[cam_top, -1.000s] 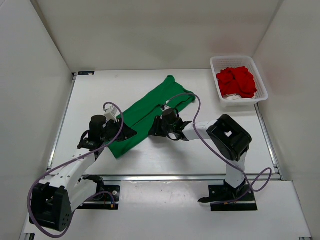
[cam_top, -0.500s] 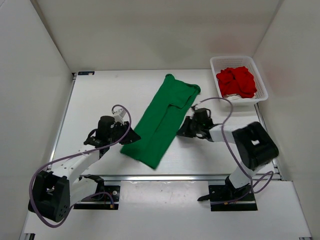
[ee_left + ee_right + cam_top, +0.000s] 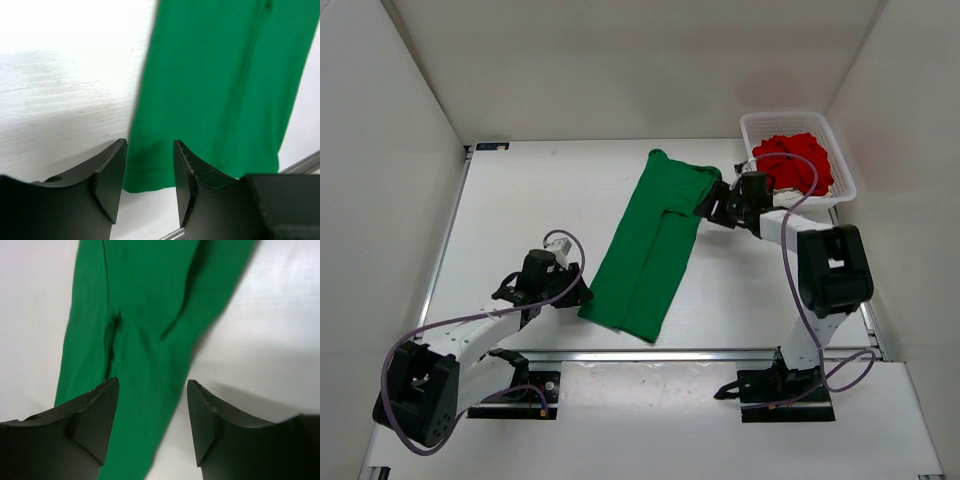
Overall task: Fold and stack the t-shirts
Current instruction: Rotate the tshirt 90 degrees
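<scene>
The green t-shirt point(image 3: 655, 250) is lying flat on the bench point(image 3: 520, 200) as a long narrow strip. It is running from the middle of the far edge, slanting a little, toward the middle of the near edge, with one lengthwise fold line showing. The left gripper point(image 3: 149, 150) is hovering low at the near-left corner of the strip; its jaws are standing apart and grasping nothing, with the hem just beyond them. The right gripper point(image 3: 152, 385) is sitting at the far right end of the strip, also released, with wide jaws above the cloth. The red t-shirt point(image 3: 800, 155) is waiting in the white basket point(image 3: 798, 118) at the far right corner of the bench. I am judging that the strip is now needing a crosswise fold. To do it well, each gripper should be pinching all layers of a corner together, not only the top layer. They should be lifting only a little, so that the strip is not opening, and laying one end squarely over the other so the edges are meeting.
</scene>
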You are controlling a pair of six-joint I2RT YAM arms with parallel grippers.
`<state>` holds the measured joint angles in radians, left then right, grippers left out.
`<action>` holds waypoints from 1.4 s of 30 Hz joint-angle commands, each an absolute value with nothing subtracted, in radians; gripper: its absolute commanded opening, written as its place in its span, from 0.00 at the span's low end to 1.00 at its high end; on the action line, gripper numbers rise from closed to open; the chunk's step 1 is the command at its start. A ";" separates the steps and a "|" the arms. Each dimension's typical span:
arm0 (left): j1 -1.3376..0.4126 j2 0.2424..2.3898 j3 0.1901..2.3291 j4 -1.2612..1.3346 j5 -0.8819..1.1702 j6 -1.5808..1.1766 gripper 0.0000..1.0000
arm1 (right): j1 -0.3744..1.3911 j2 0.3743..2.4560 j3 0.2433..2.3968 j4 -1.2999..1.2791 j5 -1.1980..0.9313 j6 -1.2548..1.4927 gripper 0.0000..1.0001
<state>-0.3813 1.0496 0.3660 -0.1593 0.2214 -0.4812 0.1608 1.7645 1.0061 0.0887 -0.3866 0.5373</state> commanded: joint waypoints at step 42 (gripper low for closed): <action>-0.495 1.081 0.267 -0.120 0.294 -0.508 0.34 | 0.391 1.464 0.766 -0.092 -0.402 0.483 0.45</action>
<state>-0.4778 1.0706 0.2863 -0.0711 0.2733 -0.5076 0.3386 1.5249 0.9783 -0.2150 -0.3496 0.4088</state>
